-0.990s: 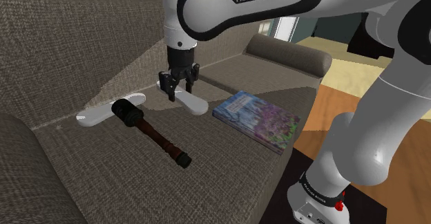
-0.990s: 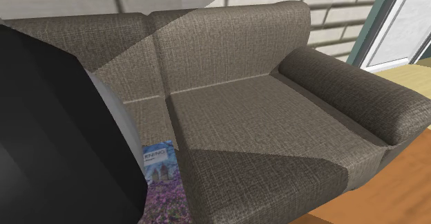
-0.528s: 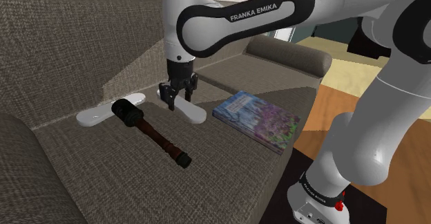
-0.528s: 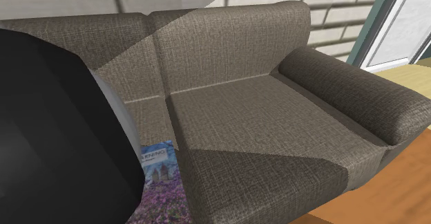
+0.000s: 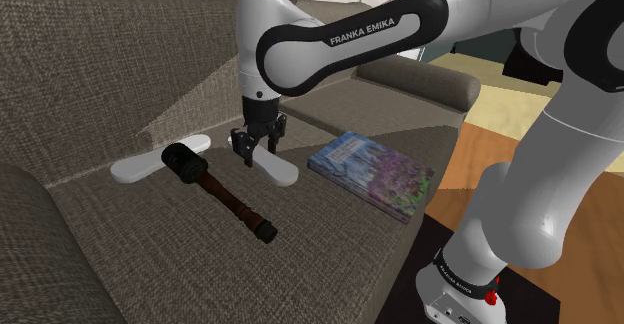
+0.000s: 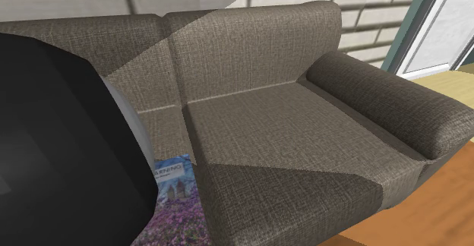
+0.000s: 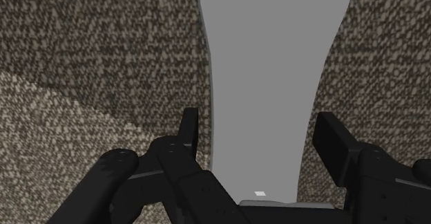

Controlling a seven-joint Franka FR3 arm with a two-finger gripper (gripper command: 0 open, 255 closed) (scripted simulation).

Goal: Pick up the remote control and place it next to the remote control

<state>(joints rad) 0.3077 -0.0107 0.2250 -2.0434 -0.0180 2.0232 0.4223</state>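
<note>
In the shoulder view my black gripper [image 5: 254, 149] is shut on one end of a white remote control [image 5: 276, 169], which slants down to the sofa seat [image 5: 330, 242]. The wrist view has the same remote [image 7: 269, 77], drawn plain grey, clasped between both fingers [image 7: 191, 129] with woven fabric on either side. A second white remote control [image 5: 140, 166] lies on the seat to the shoulder view's left. Part of that second remote is hidden behind the black head of a dark mallet-like tool [image 5: 222, 193] that lies between the two remotes.
A book with a purple cover [image 5: 372, 172] lies on the seat to the right of the held remote, and it also shows as the book [image 6: 178, 187] beside the dark arm body [image 6: 61, 146]. The sofa armrest [image 5: 420, 80] lies behind, and a wooden floor [image 5: 500, 137] past it.
My gripper has come down and slightly to the shoulder view's left with the remote in it, so the remote now sits lower, at the seat, nearer the tool.
</note>
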